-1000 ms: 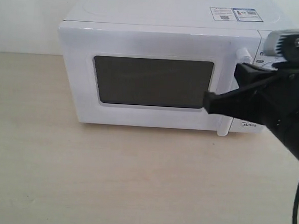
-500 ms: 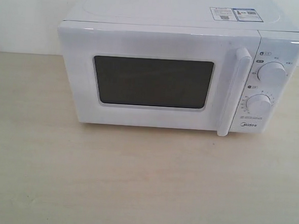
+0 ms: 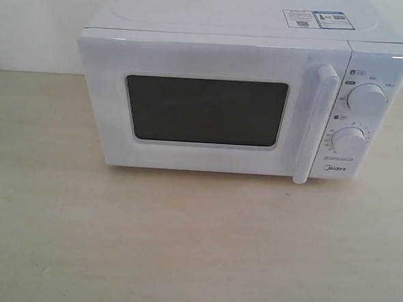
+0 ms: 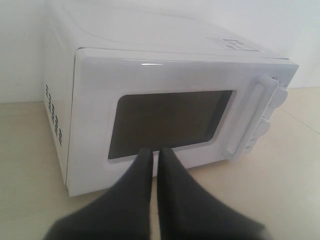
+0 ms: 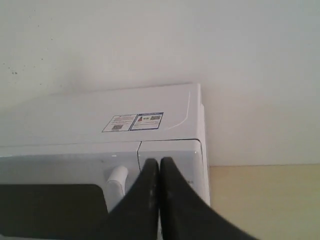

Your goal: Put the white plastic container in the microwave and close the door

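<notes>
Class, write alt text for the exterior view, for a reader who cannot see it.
A white microwave stands on a pale wooden table with its door shut. The door has a dark window and a vertical bar handle, with two round dials to its right.

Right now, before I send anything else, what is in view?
White boxy countertop microwave: one, white, on table.
White side-hinged door, dark window: one, shut, microwave front.
White vertical bar handle: one, beside dials.
Round dials: two, white, stacked on control panel.
Printed stickers: two, side by side, microwave top.
Light wooden table: one, beige, under microwave.
White plastic container: none visible.
Left gripper: one, dark, shut, facing door.
Right gripper: one, dark, shut, facing microwave's top edge.
</notes>
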Motion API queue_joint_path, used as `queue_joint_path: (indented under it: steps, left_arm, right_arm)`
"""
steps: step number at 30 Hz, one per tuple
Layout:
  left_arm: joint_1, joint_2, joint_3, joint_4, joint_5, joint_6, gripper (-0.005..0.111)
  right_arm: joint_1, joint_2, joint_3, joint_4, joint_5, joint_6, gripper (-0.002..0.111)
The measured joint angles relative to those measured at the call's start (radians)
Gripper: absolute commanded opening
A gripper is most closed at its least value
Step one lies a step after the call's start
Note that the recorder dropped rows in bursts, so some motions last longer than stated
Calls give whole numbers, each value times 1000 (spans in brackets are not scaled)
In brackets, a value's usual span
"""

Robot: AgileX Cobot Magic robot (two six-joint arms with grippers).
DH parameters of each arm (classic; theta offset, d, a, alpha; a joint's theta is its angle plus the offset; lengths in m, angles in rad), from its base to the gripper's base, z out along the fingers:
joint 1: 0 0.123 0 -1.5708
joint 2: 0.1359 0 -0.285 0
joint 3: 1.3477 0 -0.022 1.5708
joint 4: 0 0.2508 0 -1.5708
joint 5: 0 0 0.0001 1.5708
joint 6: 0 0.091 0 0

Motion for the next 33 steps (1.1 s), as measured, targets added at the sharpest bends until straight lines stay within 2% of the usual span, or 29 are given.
queue_joint_path:
  steps: [4, 6, 11, 14, 23, 33]
  left_arm:
    - [0, 0, 0, 0, 0, 0, 4]
    - [0, 0, 0, 0, 0, 0, 4]
    - [0, 0, 0, 0, 0, 0, 4]
    - [0, 0, 0, 0, 0, 0, 4]
    - [0, 0, 0, 0, 0, 0, 4]
    - [0, 0, 0, 0, 0, 0, 4]
  right_arm:
    - [0, -3, 0, -178, 75, 67, 0]
    - [0, -12, 0, -334, 143, 178, 0]
    - [0, -79, 0, -719, 308, 606, 0]
    - [0, -138, 30, -877, 336, 780, 0]
    - [0, -345, 221, -948, 292, 855, 0]
    - [0, -445, 412, -954, 255, 863, 0]
